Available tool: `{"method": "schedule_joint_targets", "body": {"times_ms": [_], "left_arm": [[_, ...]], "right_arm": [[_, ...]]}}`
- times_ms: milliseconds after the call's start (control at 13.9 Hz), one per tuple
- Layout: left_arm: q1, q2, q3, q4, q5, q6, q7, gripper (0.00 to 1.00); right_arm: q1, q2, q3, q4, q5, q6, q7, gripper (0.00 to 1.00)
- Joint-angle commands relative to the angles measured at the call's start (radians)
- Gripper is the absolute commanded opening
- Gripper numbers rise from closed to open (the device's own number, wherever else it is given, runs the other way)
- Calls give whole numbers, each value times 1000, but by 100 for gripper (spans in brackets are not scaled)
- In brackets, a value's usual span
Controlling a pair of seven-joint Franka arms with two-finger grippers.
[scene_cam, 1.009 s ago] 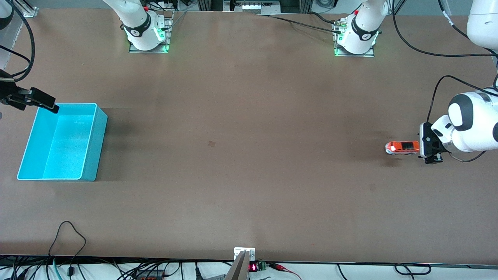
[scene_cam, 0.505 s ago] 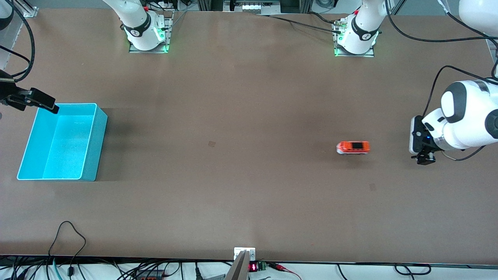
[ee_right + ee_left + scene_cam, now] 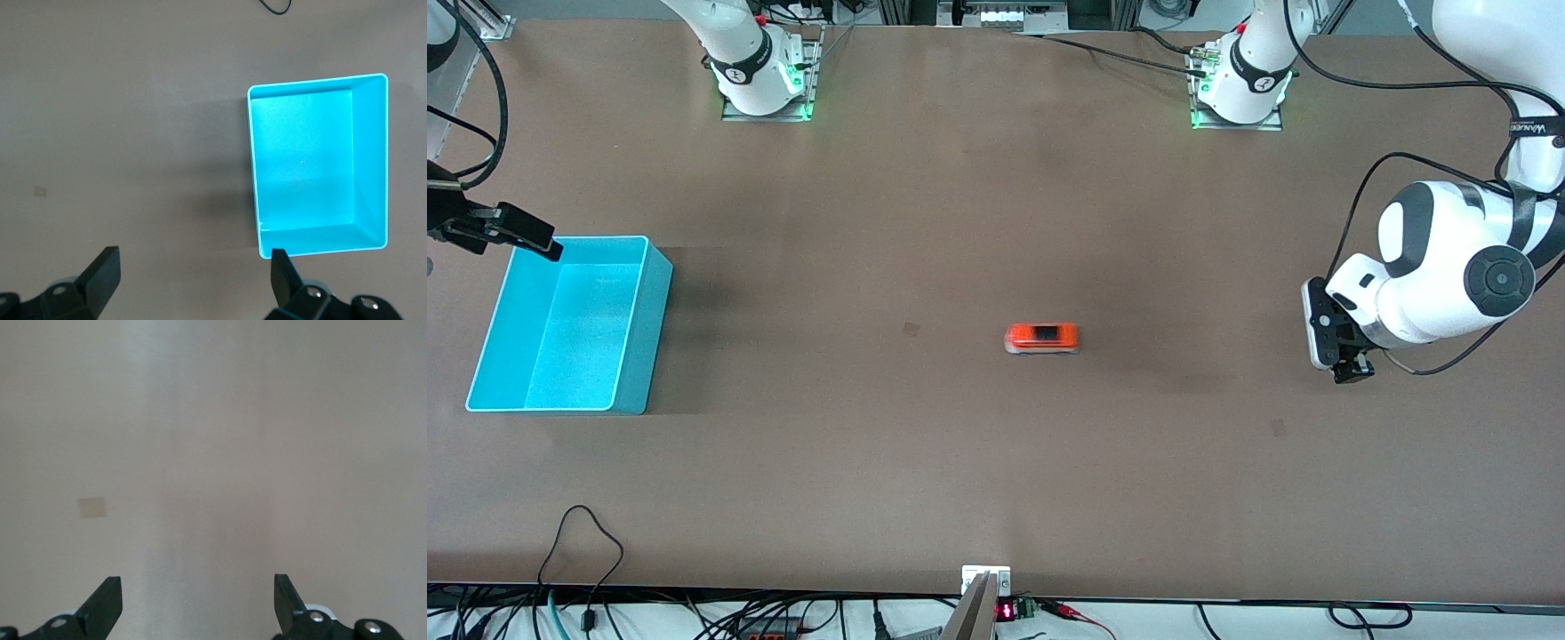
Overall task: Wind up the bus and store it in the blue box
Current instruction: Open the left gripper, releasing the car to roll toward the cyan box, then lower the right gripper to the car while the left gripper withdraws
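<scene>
Bus sits mid-table on your front view, well apart from the blue box at the right arm's end. Your left gripper shows spread fingers over bare table; your right gripper, equally spread, hangs above the box.

left tool: fingers spread, empty | right tool: fingers spread, empty, raised

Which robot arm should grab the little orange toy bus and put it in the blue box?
Probably the right. The right gripper, open, hangs over the bright blue plastic box, and the small orange-red toy bus sits mid-table between box and left gripper, which is open at its own end.
</scene>
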Motion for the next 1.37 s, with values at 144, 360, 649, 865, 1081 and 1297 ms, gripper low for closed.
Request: {"method": "schedule_joint_targets", "body": {"times_ms": [144,360,649,865,1081,1297], "left_arm": [[-24,-2,7,130,-99,-29,-283,100],[-33,-6,18,144,-99,-25,-479,100],[-48,-25,56,213,-94,-31,-810,100],[-102,-26,157,302,-101,-87,-1022,100],[-110,-48,173,398,-94,-256,-1287,100],[-110,-126,174,385,-91,-304,-1366,100]], "right_arm": [[-6,8,5,5,1,3,3,100],[-4,17,5,5,2,1,4,100],[3,42,9,5,-5,-5,1,100],[8,75,12,5,-2,-9,-6,100],[2,109,12,-2,8,-11,-14,100],[10,132,16,-21,10,-20,-57,100]]}}
